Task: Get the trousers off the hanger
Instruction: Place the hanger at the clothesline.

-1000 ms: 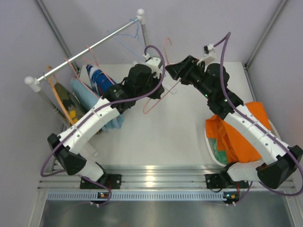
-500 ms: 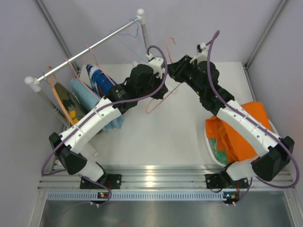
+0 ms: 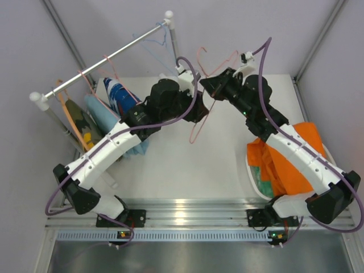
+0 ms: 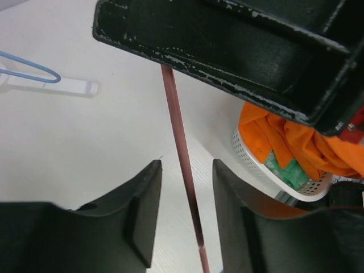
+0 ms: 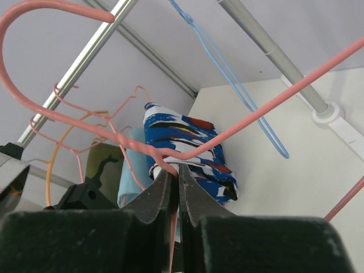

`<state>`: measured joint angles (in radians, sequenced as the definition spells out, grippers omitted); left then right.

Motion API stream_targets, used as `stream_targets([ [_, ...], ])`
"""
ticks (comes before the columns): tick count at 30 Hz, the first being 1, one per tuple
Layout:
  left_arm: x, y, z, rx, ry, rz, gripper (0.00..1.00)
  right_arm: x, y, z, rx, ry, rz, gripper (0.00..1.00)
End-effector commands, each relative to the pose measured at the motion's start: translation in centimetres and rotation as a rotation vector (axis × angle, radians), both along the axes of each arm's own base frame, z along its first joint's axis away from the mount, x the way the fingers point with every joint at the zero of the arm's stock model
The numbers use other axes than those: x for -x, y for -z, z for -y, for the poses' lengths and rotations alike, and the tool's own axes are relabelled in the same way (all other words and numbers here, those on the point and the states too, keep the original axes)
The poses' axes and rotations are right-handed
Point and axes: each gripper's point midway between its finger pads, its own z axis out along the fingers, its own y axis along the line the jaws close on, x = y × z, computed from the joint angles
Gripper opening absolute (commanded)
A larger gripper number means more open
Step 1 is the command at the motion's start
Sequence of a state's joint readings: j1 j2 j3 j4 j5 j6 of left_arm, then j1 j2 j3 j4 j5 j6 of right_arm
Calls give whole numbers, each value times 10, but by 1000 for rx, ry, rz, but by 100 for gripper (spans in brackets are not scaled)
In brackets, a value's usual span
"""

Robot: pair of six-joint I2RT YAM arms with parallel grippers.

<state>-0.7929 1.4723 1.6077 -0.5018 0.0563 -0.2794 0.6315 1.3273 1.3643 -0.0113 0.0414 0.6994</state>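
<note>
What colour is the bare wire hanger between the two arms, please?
The wire hanger is pink; right wrist view shows it best.

We lose the pink hanger (image 4: 173,114) behind a black casing (image 4: 227,45) beyond the left gripper (image 4: 186,168); nearer, the edge crops it.

Open tabletop (image 3: 187,170) beneath pink hanger (image 4: 183,162)

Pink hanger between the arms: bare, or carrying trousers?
Bare. In the right wrist view the pink hanger is only wire, the right pincer shut on its neck; no cloth on it.
</note>
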Motion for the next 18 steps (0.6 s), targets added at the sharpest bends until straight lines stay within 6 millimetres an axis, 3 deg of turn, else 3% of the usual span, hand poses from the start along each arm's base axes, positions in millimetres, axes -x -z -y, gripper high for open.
stream_targets([
  [1,18,-55,-5,109,71,120,50,17,-34,14,-29,-54,88,0],
  [4,25,-69,-12,129,96,166,59,24,-35,20,-2,-87,84,0],
  [9,27,-89,-28,141,94,267,58,36,-29,23,71,-160,62,0],
  [13,36,-111,-28,184,158,386,57,47,-19,17,98,-240,37,0],
  [18,22,-128,-26,191,118,452,54,60,-10,11,105,-313,21,0],
])
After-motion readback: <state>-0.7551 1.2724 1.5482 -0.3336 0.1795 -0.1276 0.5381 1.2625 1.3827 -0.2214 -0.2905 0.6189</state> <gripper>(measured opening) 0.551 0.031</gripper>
